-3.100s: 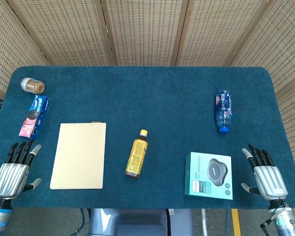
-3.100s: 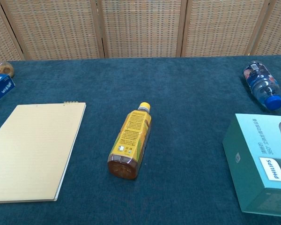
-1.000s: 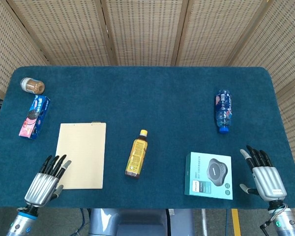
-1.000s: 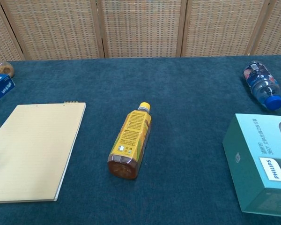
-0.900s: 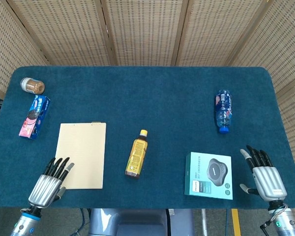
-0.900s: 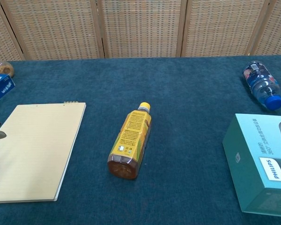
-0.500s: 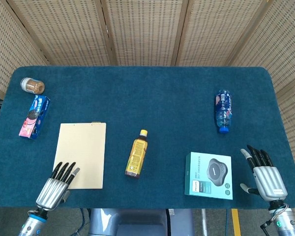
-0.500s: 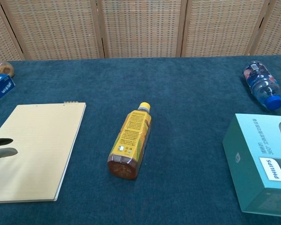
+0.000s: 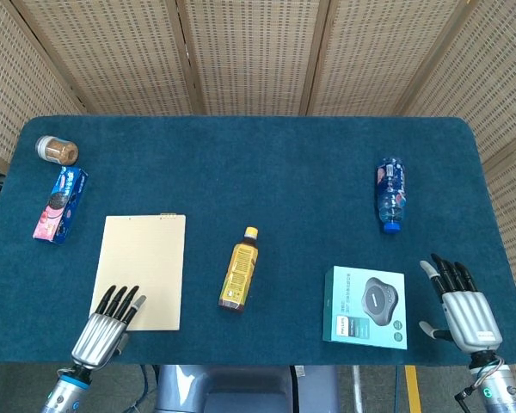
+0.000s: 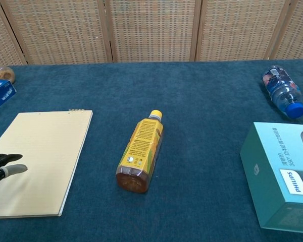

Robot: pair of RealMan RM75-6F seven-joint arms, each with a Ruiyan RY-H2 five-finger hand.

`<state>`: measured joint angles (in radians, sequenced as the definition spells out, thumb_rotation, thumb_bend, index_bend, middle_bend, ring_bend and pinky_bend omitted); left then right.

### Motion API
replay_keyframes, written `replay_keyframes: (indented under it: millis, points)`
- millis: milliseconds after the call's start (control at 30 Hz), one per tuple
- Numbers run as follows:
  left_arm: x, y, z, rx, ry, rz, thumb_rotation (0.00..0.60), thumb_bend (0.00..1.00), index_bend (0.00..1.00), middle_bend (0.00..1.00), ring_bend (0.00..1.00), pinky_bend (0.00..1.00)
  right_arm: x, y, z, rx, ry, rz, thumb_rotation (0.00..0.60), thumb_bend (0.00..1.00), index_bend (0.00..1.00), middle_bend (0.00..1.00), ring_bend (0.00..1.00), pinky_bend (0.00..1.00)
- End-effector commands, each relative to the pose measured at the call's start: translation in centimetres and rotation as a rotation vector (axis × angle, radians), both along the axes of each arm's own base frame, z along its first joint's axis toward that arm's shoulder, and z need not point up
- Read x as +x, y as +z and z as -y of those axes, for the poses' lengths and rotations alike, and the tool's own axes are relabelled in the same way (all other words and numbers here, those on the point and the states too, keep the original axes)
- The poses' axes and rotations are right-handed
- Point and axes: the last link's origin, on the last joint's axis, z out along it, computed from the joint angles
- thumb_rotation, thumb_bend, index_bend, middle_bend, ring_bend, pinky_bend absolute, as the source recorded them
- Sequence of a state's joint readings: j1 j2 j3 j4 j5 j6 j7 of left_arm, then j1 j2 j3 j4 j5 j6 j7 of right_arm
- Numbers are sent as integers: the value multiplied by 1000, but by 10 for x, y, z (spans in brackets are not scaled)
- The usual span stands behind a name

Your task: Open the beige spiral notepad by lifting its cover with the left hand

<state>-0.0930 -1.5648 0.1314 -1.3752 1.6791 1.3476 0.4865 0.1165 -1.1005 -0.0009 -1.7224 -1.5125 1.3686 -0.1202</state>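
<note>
the left hand (image 9: 103,334) sits at the near edge of the worktop (image 9: 284,172), its metal-backed fingers (image 10: 7,165) spread and empty, dark tips over the near corner of the beige spiral notepad (image 9: 141,271). the notepad lies flat and closed, binding at its far edge. the right hand (image 9: 464,310) hovers near, fingers apart, beside a teal cardboard box (image 9: 365,307). mid-worktop an amber bottle (image 9: 237,270) lies on blue felt. farther off lie a blue plastic bottle (image 9: 390,193), a cookie packet (image 9: 59,203) and a jar (image 9: 57,151) of brown contents.
</note>
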Motion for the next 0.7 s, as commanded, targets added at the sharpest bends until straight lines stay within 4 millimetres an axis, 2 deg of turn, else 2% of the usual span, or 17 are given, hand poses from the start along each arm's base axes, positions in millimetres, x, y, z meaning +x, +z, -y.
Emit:
replay_keyframes:
  millis: [33, 700]
  points:
    - [1, -2, -1, 4, -4, 2, 600, 388, 0, 0, 0, 0, 1, 0, -1, -1, 4, 0, 600, 0, 0, 0, 0, 0]
    - [2, -10, -5, 2, 0, 4, 600, 403, 0, 0, 0, 0, 0, 0, -1, 0, -1, 2, 600, 0, 0, 0, 0, 0]
